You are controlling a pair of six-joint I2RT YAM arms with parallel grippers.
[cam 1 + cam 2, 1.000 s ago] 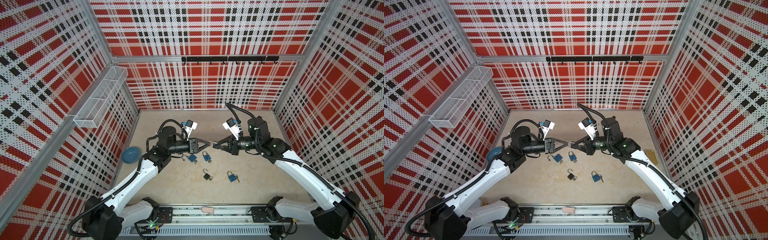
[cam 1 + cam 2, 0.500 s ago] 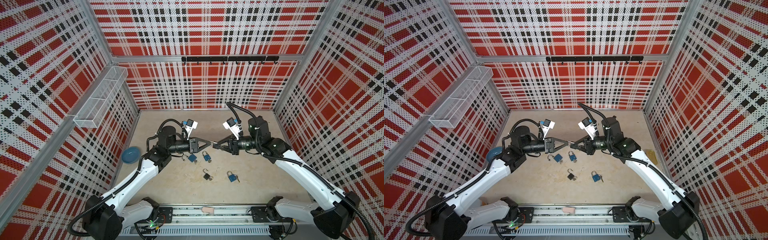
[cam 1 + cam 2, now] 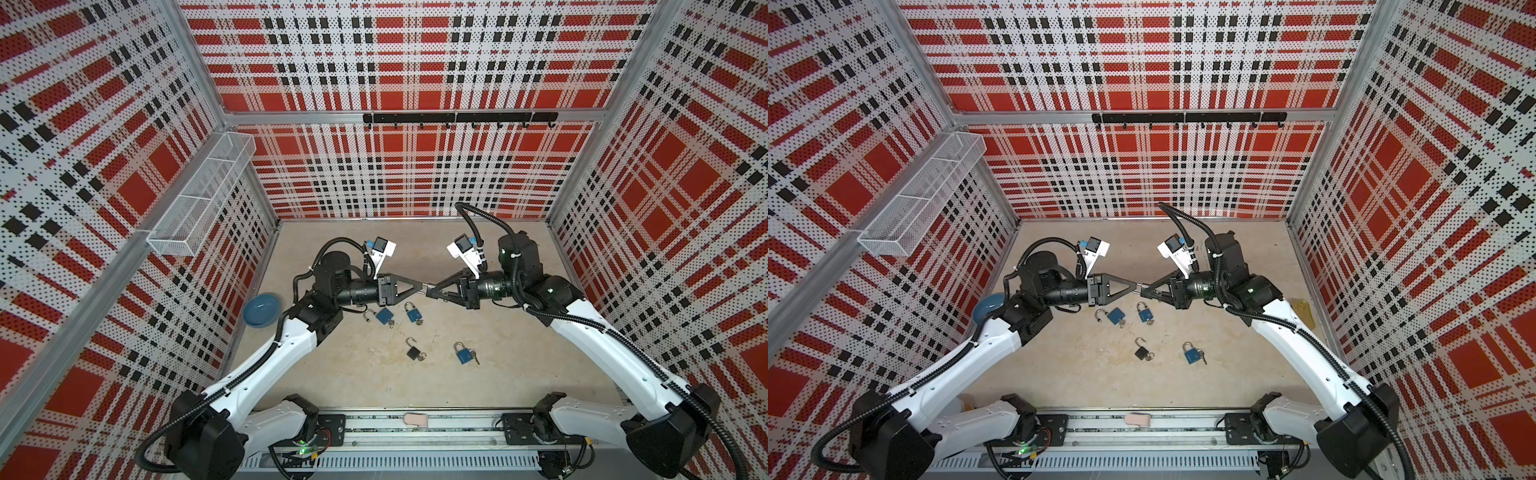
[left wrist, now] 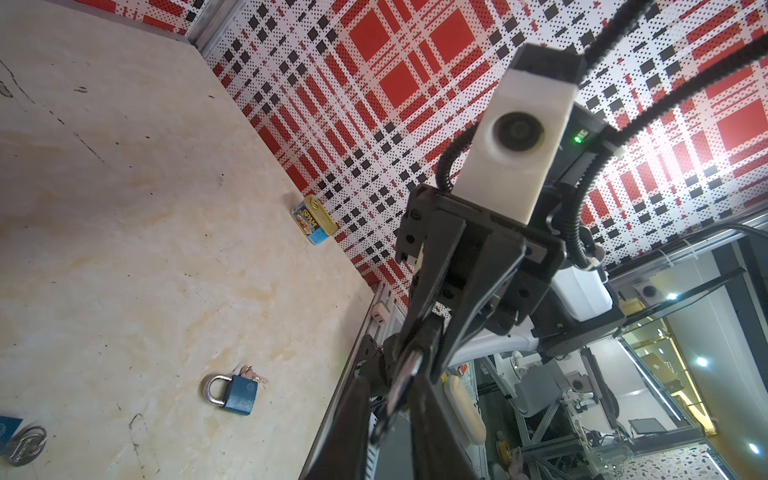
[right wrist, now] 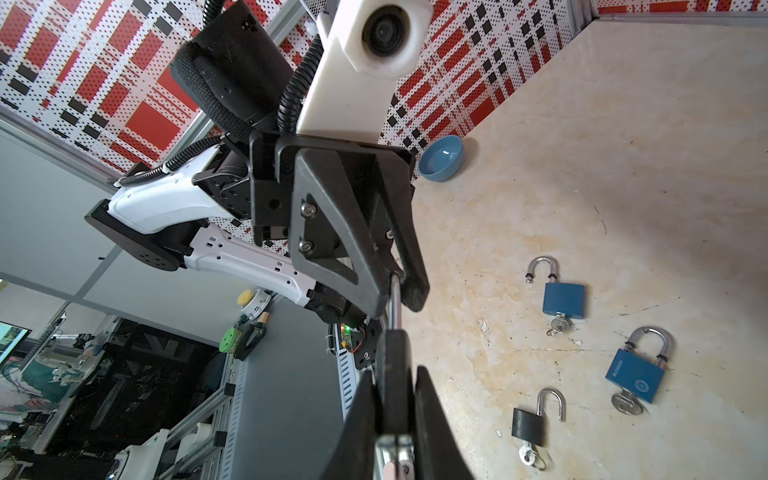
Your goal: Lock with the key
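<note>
Above the floor, mid-cell, my two grippers meet tip to tip in both top views. My right gripper [image 5: 395, 374] is shut on a black padlock [image 5: 394, 357], gripping its body. A silver key [image 5: 395, 451] shows at the body's near end. The padlock's silver shackle [image 5: 395, 297] reaches out into my left gripper [image 3: 423, 286], whose fingers close on it from both sides. In the left wrist view the shackle [image 4: 405, 372] sits between the left gripper [image 4: 392, 386] fingers. In a top view the right gripper [image 3: 433, 287] points left at the same height.
Loose padlocks with keys lie on the floor under the grippers: a blue one with its shackle open [image 3: 384, 316], a blue one [image 3: 413, 312], a black open one [image 3: 415, 352] and another blue one [image 3: 464, 354]. A blue bowl [image 3: 261, 309] sits by the left wall, a Spam can [image 4: 313, 220] by a wall.
The left gripper's jaws have narrowed onto the shackle. Both arms stay almost where they were, tips touching.
</note>
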